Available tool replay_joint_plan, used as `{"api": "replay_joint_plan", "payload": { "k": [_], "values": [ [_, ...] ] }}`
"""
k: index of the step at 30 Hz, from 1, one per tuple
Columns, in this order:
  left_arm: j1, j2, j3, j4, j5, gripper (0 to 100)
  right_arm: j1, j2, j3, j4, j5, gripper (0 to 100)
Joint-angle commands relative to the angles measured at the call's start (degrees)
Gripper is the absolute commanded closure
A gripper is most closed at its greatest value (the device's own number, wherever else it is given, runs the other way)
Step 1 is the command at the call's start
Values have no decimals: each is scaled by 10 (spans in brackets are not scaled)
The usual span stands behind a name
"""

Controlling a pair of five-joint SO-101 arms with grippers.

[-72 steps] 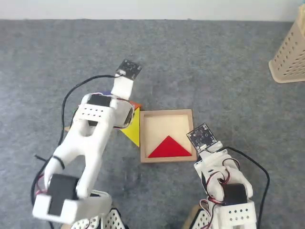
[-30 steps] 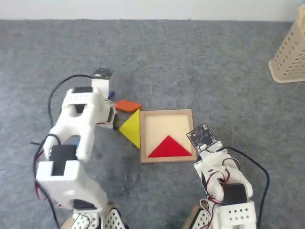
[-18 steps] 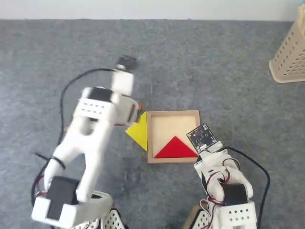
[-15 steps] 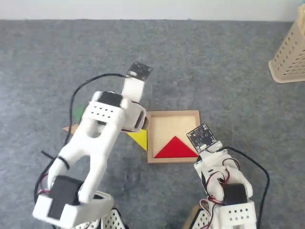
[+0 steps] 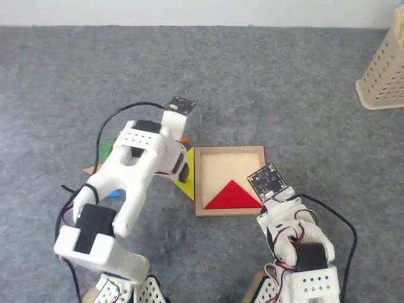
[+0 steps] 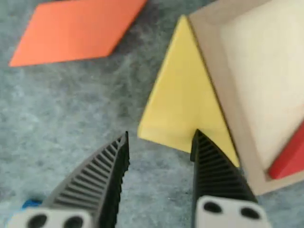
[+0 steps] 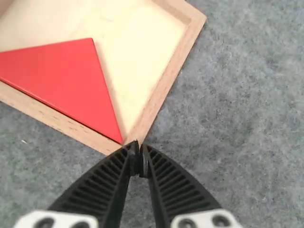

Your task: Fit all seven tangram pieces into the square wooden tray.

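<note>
The square wooden tray (image 5: 230, 149) lies on the grey carpeted table (image 5: 284, 88), and a large red triangle (image 5: 232, 196) sits inside it with its long side along the edge nearest the arms; the rest of the tray floor is bare. A large yellow triangle (image 6: 187, 111) lies on the carpet just outside, one long edge touching the tray wall (image 6: 225, 95). An orange parallelogram (image 6: 76, 28) lies near the yellow piece's far point, apart from it. The left gripper (image 6: 160, 135) hangs over the yellow triangle's near corner with its jaws spread and nothing between them: one fingertip is over the yellow piece and the other over carpet. The right gripper (image 7: 138, 147) is clenched on nothing, its tips just outside a corner of the tray (image 7: 171, 61) next to the red triangle's (image 7: 61, 71) point. Beside the left arm, a green piece (image 5: 104, 150) shows on the carpet, and a cream perforated basket (image 5: 384, 63) stands at the table's far right
</note>
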Motion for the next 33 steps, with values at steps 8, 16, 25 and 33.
{"api": "replay_joint_plan", "payload": {
  "k": [8, 16, 25, 33],
  "values": [
    [-5, -97, -13, -12, 9, 773, -1, -13, 9, 4, 6, 991],
    [34, -98, -11, -15, 46, 728, -1, -13, 9, 4, 6, 991],
    [8, 20, -11, -57, 20, 728, -1, -13, 9, 4, 6, 991],
    [-54, 25, -10, -55, -31, 728, -1, -13, 9, 4, 6, 991]
  ]
}}
